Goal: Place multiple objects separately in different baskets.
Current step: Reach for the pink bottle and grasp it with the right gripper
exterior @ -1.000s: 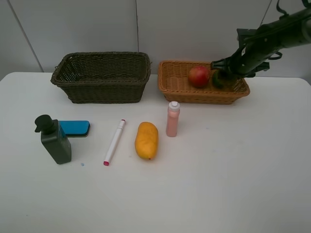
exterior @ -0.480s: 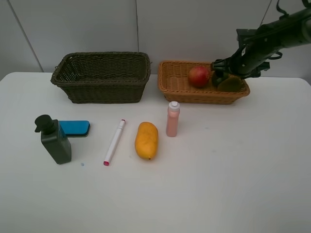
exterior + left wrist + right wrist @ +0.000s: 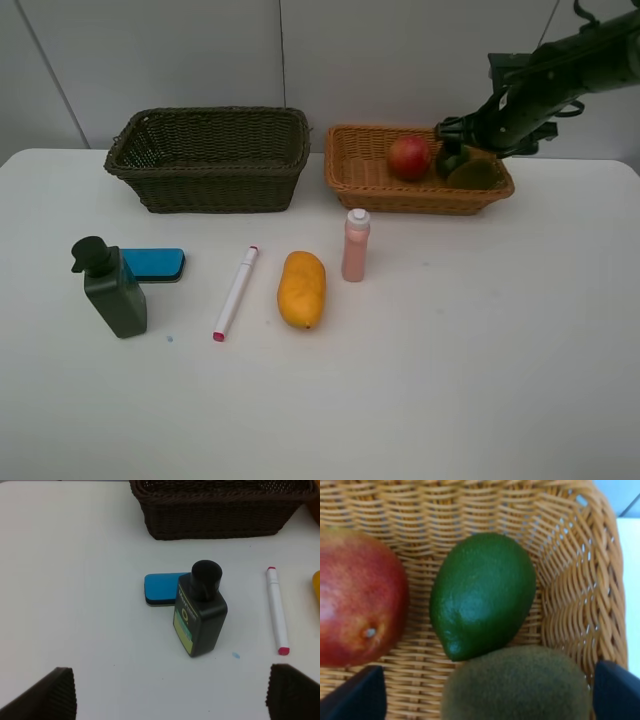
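Note:
The light orange basket (image 3: 365, 180) holds the red fruit (image 3: 410, 157), the green lime (image 3: 482, 595) and the brown kiwi (image 3: 475, 175). My right gripper (image 3: 462, 143) hangs open just above the kiwi (image 3: 517, 685), holding nothing. On the table lie the mango (image 3: 301, 288), the pink bottle (image 3: 355, 245), the marker (image 3: 236, 292), the blue eraser (image 3: 153, 263) and the dark green pump bottle (image 3: 112, 288). The dark basket (image 3: 210, 160) shows nothing inside. My left gripper (image 3: 172, 695) is open above the table, near the pump bottle (image 3: 200, 612) and eraser (image 3: 160, 587).
Both baskets stand at the back of the white table, close to the wall. The loose objects lie in a row across the left and middle. The dark basket's wall (image 3: 220, 515) shows beyond the pump bottle in the left wrist view.
My right gripper opened and let the kiwi go into the orange basket, then rose slightly. The left arm and the other objects stayed still.

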Tool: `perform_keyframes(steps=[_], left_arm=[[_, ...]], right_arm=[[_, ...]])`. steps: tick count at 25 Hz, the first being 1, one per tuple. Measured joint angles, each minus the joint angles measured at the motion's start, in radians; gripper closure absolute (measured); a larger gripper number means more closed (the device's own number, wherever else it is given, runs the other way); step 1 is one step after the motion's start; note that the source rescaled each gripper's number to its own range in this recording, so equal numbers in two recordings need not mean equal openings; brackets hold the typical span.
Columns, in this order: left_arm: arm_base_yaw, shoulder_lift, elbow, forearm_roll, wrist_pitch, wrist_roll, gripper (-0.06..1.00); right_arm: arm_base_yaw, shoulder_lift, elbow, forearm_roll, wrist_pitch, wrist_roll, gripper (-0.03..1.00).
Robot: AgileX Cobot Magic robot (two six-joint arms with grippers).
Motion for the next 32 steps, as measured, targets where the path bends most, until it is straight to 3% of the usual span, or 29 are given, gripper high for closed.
perform_keyframes(steps=[9, 21, 32], left_arm=[[0.000, 0.000, 0.000, 0.000, 0.000, 0.000, -0.05], [0.000, 0.000, 0.000, 0.000, 0.000, 0.000, -0.05], [0.000, 0.000, 0.000, 0.000, 0.000, 0.000, -0.05]], right_arm=[[0.099, -0.069, 0.000, 0.000, 0.107, 0.017, -0.03], [0.327, -0.114, -0.001, -0.002, 0.297, 0.213, -0.03], [0.478, -0.116, -0.003, 0.032, 0.376, 0.326, -0.03]])
